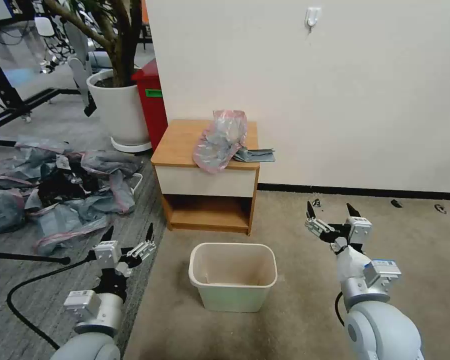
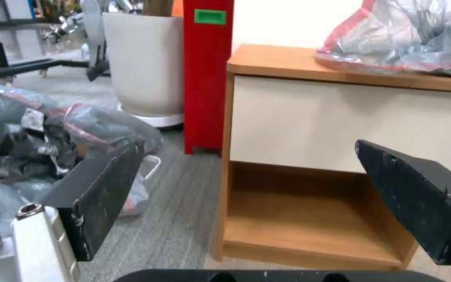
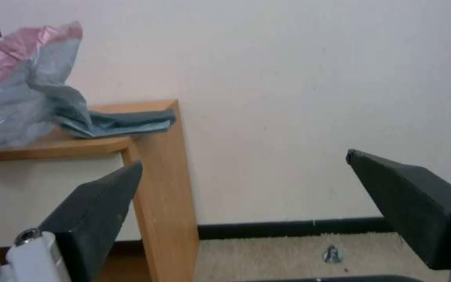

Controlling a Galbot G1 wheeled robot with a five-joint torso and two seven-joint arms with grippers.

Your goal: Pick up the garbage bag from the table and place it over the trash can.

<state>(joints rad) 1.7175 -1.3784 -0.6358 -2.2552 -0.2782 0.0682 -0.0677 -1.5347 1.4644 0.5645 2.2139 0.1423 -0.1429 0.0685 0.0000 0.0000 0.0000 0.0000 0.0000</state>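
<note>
Nearest, the left gripper (image 1: 128, 235) hangs low over the edge of the grey mat, fingers apart and holding nothing. The right gripper (image 1: 333, 211) hangs over the beige carpet (image 1: 305, 300) on the right, its fingers also spread and bare.

Between them, just ahead, the bin (image 1: 233, 276) stands upright on the carpet, mouth up, its long side running left to right.

Behind the bin is the table (image 1: 185, 145), set against the white wall (image 1: 335, 90), with a white drawer front and an open shelf below. The bag (image 1: 221, 140) lies crumpled on the right half of the top, its long axis running from the near edge, where it overhangs slightly, up toward the wall; the pink band faces up and near. A flat grey folded part (image 1: 255, 155) sticks out to the right, past the table's edge.

To the left, a heap of bags (image 1: 60, 185) covers the mat. Farther off stand a red bin (image 1: 152, 100) and a white plant pot (image 1: 117, 110).
</note>
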